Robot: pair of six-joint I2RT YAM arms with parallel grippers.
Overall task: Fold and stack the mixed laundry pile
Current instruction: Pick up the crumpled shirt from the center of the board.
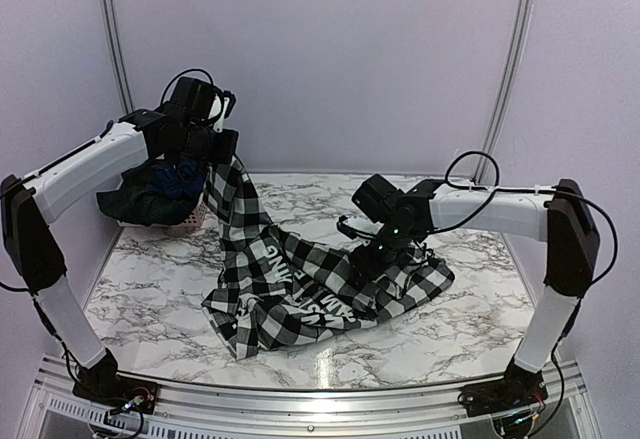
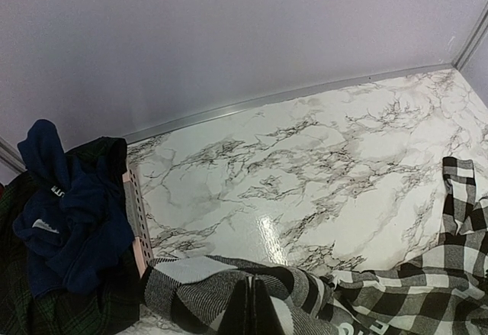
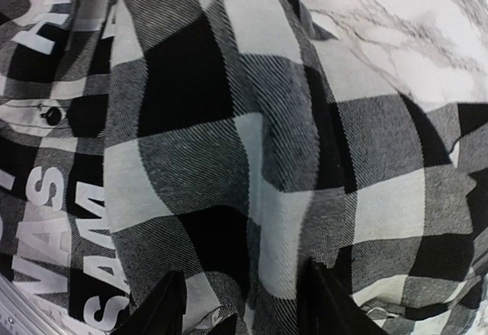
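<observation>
The black-and-white check shirt [image 1: 320, 289] lies spread on the marble table, with one end lifted toward the back left. My left gripper [image 1: 222, 147] holds that raised end; in the left wrist view the gripper [image 2: 254, 304] is shut on the check shirt [image 2: 191, 285]. My right gripper [image 1: 376, 259] is down on the shirt's right part. In the right wrist view the gripper [image 3: 244, 312] stands open, its fingers [image 3: 164, 308] apart with a ridge of the check shirt [image 3: 252, 167] between them. The navy T-shirt [image 2: 69, 213] and the green plaid garment [image 2: 46, 308] lie heaped at the back left.
A pink perforated basket [image 2: 136, 224] holds the navy and plaid garments at the back left corner [image 1: 190, 217]. Bare marble table [image 2: 320, 159] stretches behind the shirt to the purple back wall. The table's metal front edge [image 1: 320, 394] runs between the arm bases.
</observation>
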